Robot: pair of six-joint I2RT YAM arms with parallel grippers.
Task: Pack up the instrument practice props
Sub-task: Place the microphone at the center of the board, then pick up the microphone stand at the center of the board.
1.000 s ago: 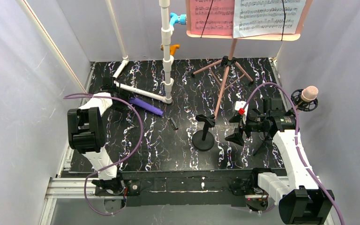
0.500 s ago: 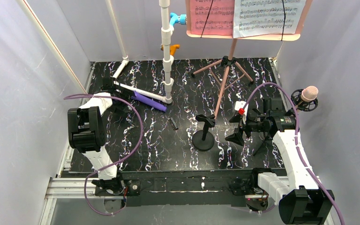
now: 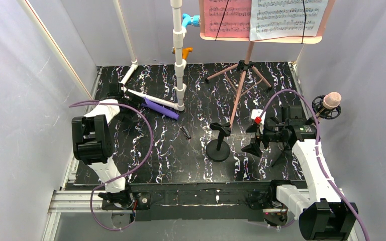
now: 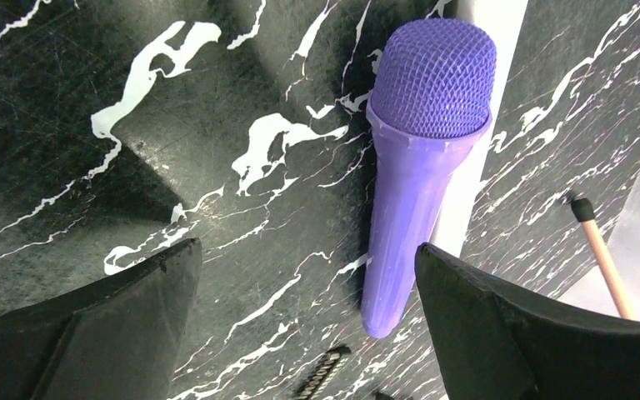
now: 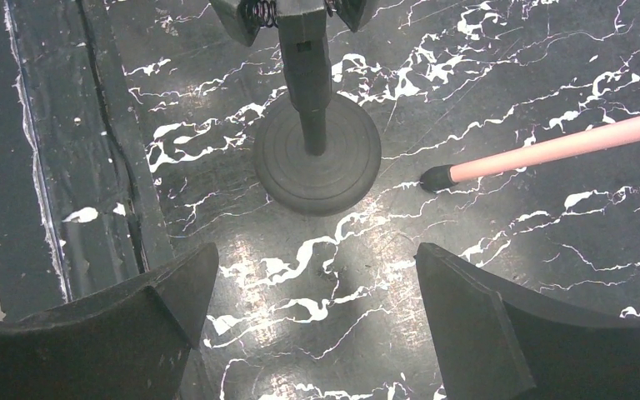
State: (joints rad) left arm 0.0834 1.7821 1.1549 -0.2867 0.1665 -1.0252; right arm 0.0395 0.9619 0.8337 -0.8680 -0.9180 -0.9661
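Observation:
A purple toy microphone (image 4: 417, 192) with a mesh head lies on the marbled floor against the white pipe (image 4: 512, 33); in the top view this microphone (image 3: 159, 108) is at the left middle. My left gripper (image 4: 308, 250) stands open over it, touching nothing, with the handle close to the right finger. The pink tripod music stand (image 3: 241, 75) stands at the back with a pink page (image 3: 226, 17) and a white page (image 3: 286, 17) on its desk. A beige-pink microphone (image 3: 331, 100) sits in a black holder at the right. My right gripper (image 3: 254, 136) is open and empty near a black round-based stand (image 5: 317, 154).
The white pipe frame (image 3: 179, 55) with blue and orange fittings rises at the back centre, its base pipe running left. A small black comb-like clip (image 3: 185, 132) lies mid-floor. A pink stand leg (image 5: 567, 146) ends near the black stand's base (image 3: 217, 149). Grey walls enclose three sides.
My left gripper has opened wide and let go of the purple microphone, which shifted back against the white pipe. The right arm has hardly moved.

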